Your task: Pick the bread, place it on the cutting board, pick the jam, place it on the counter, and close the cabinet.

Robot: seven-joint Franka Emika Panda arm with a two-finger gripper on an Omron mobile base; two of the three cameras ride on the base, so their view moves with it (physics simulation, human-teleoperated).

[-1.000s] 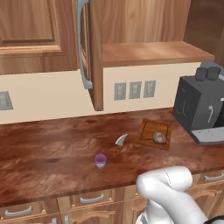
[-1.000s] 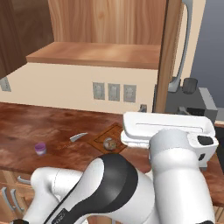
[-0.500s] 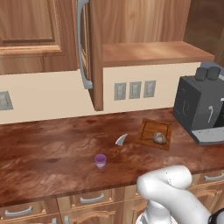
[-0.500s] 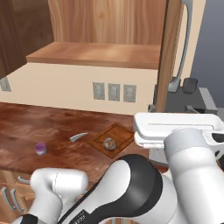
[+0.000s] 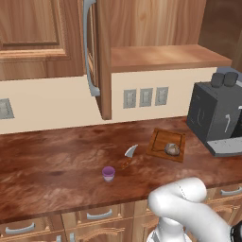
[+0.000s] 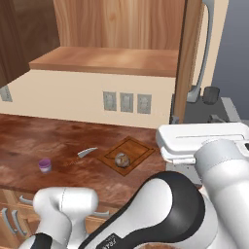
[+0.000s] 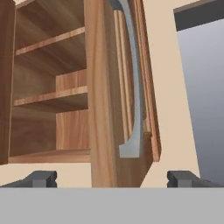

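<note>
item: cabinet [image 7: 105,87], upper, warm-brown wood; both doors are standing open, the right one edge-on to the hand camera with its long grey bar handle [image 7: 133,87] facing out. likely handling: rigid, hinged, light to swing; best pushed flat on the panel's outer face near the free edge, or hooked behind the bar.
gripper [image 7: 111,179]: fingertips are sitting wide apart, released, holding nothing, aimed at the door's lower corner.
bread [image 5: 172,149]: resting on the cutting board [image 5: 159,142].
jam [image 5: 108,173]: standing upright on the counter [image 5: 56,165], near a knife [image 5: 130,152].
remaining: closing the doors.
</note>
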